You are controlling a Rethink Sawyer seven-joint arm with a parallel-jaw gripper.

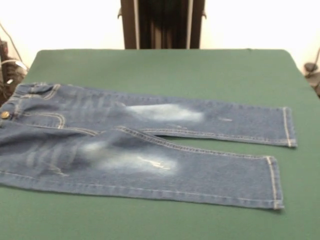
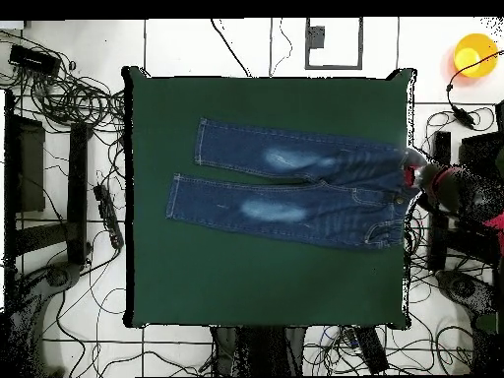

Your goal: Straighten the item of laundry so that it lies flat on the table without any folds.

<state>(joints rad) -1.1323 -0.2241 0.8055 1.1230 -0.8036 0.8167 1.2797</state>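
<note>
The blue denim jeans [image 1: 150, 145] lie spread out on the green table [image 1: 160, 70]. In the front view the waistband with its metal button [image 1: 5, 115] is at the left and both legs run to the right, side by side and a little apart. The pale faded patches face up. In the overhead view the jeans [image 2: 295, 187] lie across the near half of the table [image 2: 256, 276], with the waistband at the table's right edge. No large fold shows. The gripper shows only in the overhead view.
The robot's pedestal [image 1: 161, 24] stands at the table's far side. In the overhead view the gripper is at the right edge by the waistband. Cables [image 2: 84, 108] lie on the floor around the table.
</note>
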